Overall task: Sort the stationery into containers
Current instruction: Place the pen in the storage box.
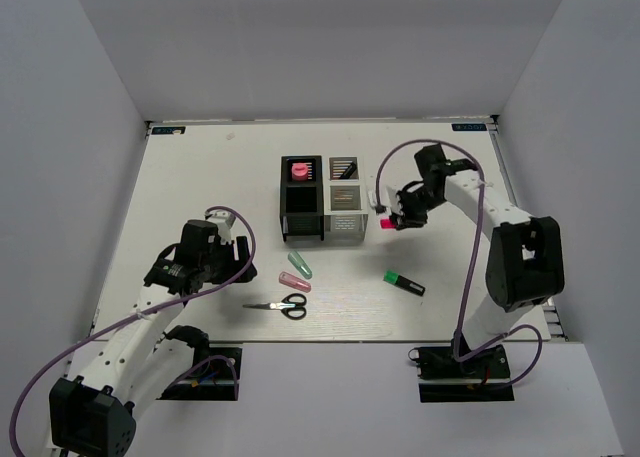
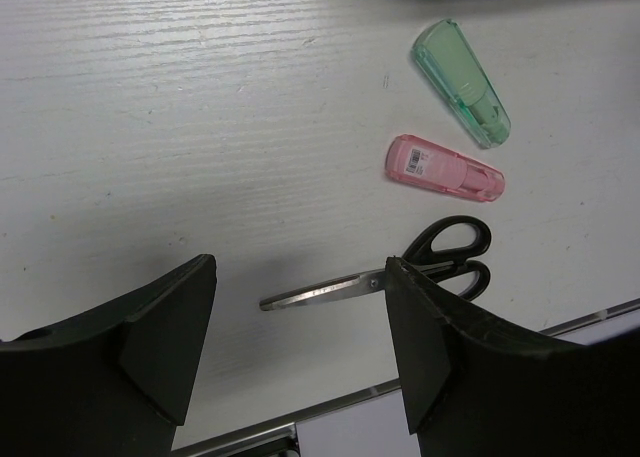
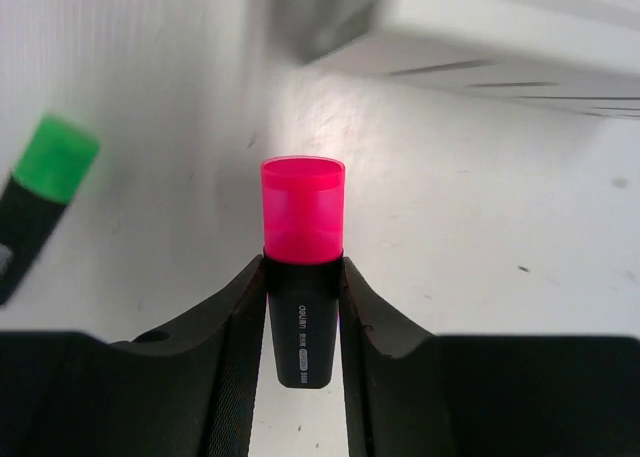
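Highlighter (image 3: 303,322) with pink cap sits pinched between right fingers (image 3: 232,327).

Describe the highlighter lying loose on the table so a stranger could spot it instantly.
Find the cluster of square boxes in the middle of the table, then look toward the near right. A stubby black highlighter lies flat there alone; its green cap sets it apart from the pink-capped one held in the right gripper.
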Controlling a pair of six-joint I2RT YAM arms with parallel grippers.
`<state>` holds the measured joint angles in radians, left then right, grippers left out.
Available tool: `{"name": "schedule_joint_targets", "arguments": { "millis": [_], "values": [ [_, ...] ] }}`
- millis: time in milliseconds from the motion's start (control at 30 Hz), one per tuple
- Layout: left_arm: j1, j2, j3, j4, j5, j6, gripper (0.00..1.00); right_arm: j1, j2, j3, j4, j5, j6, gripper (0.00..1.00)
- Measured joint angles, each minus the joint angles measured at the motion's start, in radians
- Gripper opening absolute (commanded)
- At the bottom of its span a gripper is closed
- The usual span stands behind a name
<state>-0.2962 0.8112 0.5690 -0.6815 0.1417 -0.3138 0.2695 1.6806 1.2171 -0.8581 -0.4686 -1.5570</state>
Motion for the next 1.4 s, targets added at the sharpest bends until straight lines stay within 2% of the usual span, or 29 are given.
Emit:
{"name": "schedule_joint_targets", "arguments": {
  "millis": [133, 267, 400, 500, 667, 833, 1033, 1200, 1400],
  "values": [
    [0.0, 0.0, 0.0, 0.001, 0.0, 0.002, 0.79, 0.0, -0.056, 0.114, 0.021, -0.101, 0.282, 0.1],
    [0.0, 0.0, 0.0, 0.001, 0.001, 0.005, 0.79, 0.001, -0.085, 0.232, 0.13, -0.204, 0.634, 0.09],
    [0.0, 0.0, 0.0, 0.002, 0.001, 0.01, 0.79, 0.003, -0.057, 0.338, 0.357, -0.328, 1.004, 0.09],
    [0.0, 0.002, 0.0, 0.006, 0.002, 0.014, 0.79, 0.009, 0.02, 0.411, 0.546, -0.413, 1.221, 0.07],
    [0.0, 0.021, 0.0, 0.009, 0.002, 0.018, 0.79, 0.024, 0.166, 0.416, 0.886, -0.497, 1.484, 0.07],
    [0.0, 0.045, 0.0, 0.009, 0.001, 0.021, 0.79, 0.029, 0.275, 0.393, 1.139, -0.535, 1.642, 0.07],
    [0.0, 0.054, 0.0, 0.008, 0.0, 0.025, 0.79, 0.019, 0.32, 0.364, 1.342, -0.572, 1.719, 0.07],
    [0.0, 0.058, 0.0, 0.008, 0.0, 0.025, 0.79, 0.016, 0.352, 0.341, 1.415, -0.591, 1.737, 0.07],
    [0.0, 0.058, 0.0, 0.008, 0.0, 0.026, 0.79, 0.014, 0.383, 0.303, 1.427, -0.61, 1.728, 0.07]
  ]
}}
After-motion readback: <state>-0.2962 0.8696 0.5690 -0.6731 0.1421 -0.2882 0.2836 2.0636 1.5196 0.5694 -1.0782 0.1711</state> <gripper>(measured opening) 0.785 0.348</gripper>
